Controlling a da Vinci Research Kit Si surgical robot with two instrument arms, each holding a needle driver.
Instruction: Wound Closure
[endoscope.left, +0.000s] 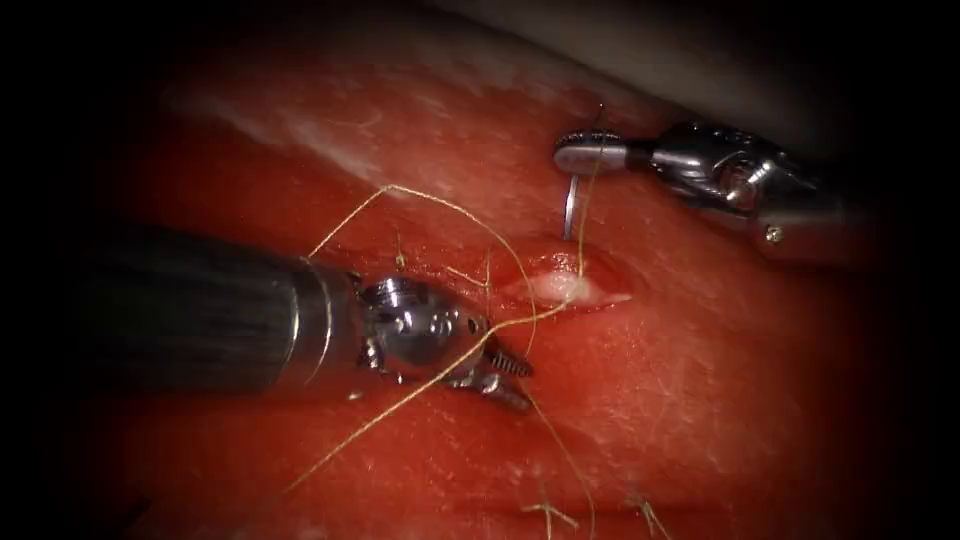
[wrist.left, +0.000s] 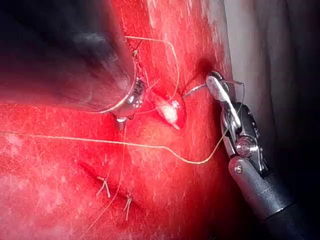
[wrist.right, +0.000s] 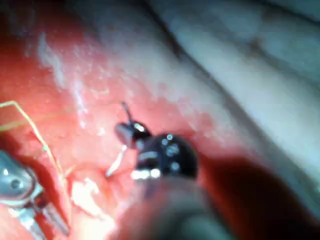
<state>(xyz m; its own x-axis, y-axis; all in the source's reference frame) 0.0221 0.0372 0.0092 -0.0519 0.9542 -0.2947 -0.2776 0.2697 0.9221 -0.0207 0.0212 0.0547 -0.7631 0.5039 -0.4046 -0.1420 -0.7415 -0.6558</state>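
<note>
My right tool (endoscope.left: 583, 153) comes in from the upper right with its jaws shut on the curved needle (endoscope.left: 570, 208) near one end. The needle runs down from the jaws and meets the tissue (endoscope.left: 700, 400) just above the pale gap of the cut (endoscope.left: 565, 288); I also see the needle (wrist.left: 195, 90) from the left wrist. My left tool (endoscope.left: 520, 385) lies left of the cut with its jaws apart and nothing gripped. Yellow thread (endoscope.left: 440, 205) arcs over the tissue, drapes across the left tool's wrist and trails to the lower left.
Knotted stitches with short cut ends (endoscope.left: 547, 512) sit along a separate, closed cut nearer the camera, also seen as stitches (wrist.left: 103, 186) from the left wrist. A pale edge of the tissue (endoscope.left: 640, 50) borders the far side behind the right tool.
</note>
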